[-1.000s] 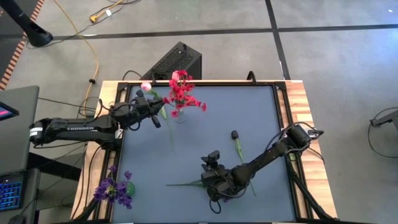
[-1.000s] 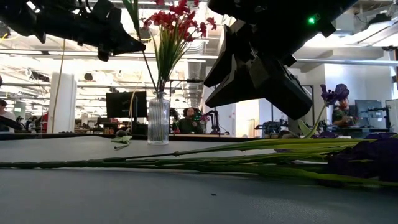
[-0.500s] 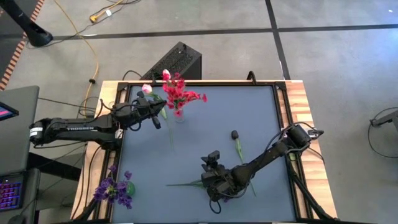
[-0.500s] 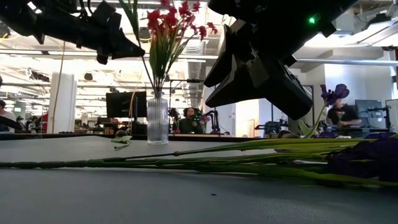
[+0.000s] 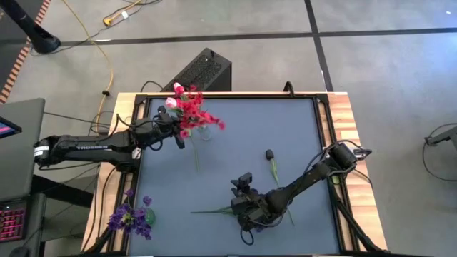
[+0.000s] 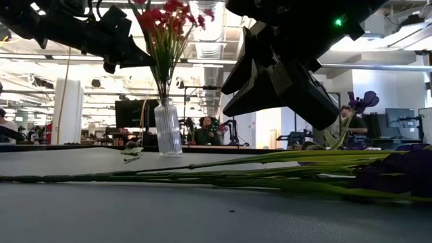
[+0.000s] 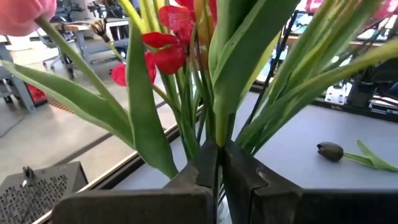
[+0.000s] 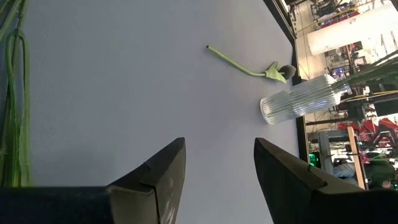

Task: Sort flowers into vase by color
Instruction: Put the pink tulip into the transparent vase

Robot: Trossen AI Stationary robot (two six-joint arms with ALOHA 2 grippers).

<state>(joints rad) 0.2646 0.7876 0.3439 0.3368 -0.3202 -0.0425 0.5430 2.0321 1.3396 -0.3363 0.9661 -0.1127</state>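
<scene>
Left gripper (image 5: pixel 178 134) is clamping shut on a pink tulip (image 5: pixel 171 103) stem at the upper left of the high view, beside the red flowers (image 5: pixel 189 113) in the tilted glass vase (image 6: pixel 168 128). Right gripper (image 5: pixel 248 212) is hovering with fingers apart at lower centre, holding nothing, over a green stem (image 5: pixel 214 210). Purple flowers (image 5: pixel 131 218) are standing in a green vase at lower left.

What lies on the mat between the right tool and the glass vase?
Only bare mat lies between the right tool and the vase, as the high and right wrist views show.
</scene>
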